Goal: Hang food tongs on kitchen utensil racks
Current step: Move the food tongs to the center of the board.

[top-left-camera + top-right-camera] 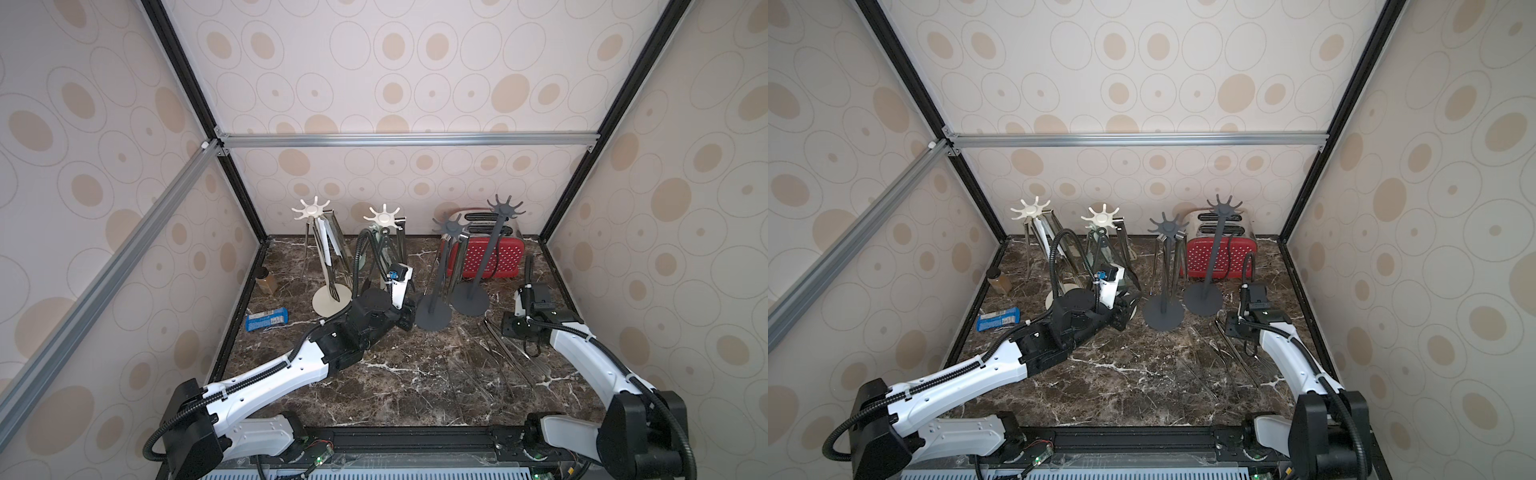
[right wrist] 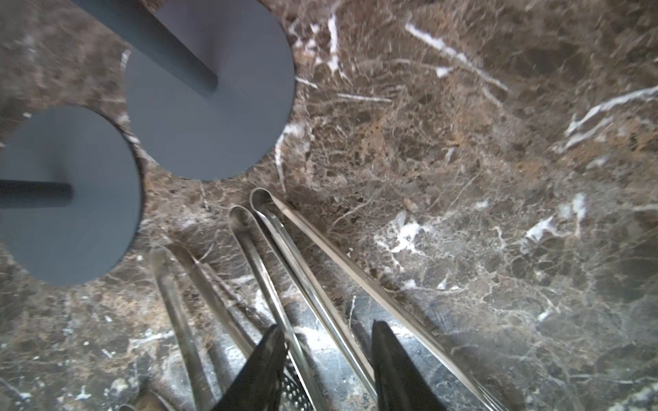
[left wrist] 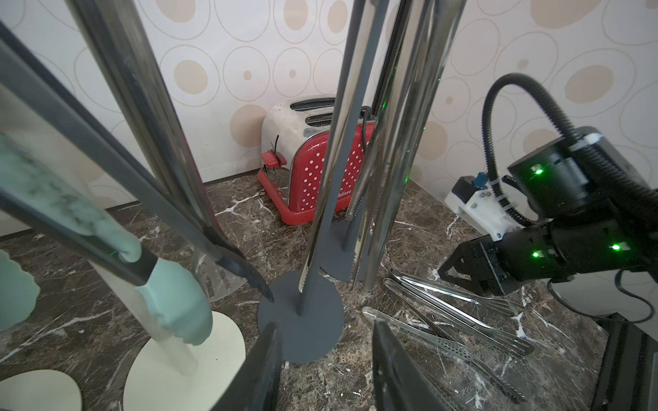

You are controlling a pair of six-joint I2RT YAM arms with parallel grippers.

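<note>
Dark marble surface (image 1: pixel 395 374) carries 4 racks (image 1: pixel 310 212) at the back; tongs (image 1: pixel 328 249) hang on 3 of them. More tongs (image 2: pixel 356 279) lie loose beside the grey bases. Right tool (image 2: pixel 327 325), jaws apart, is just over these. Left tool (image 3: pixel 324 323), jaws apart and empty, is raised between 2 racks.
</note>
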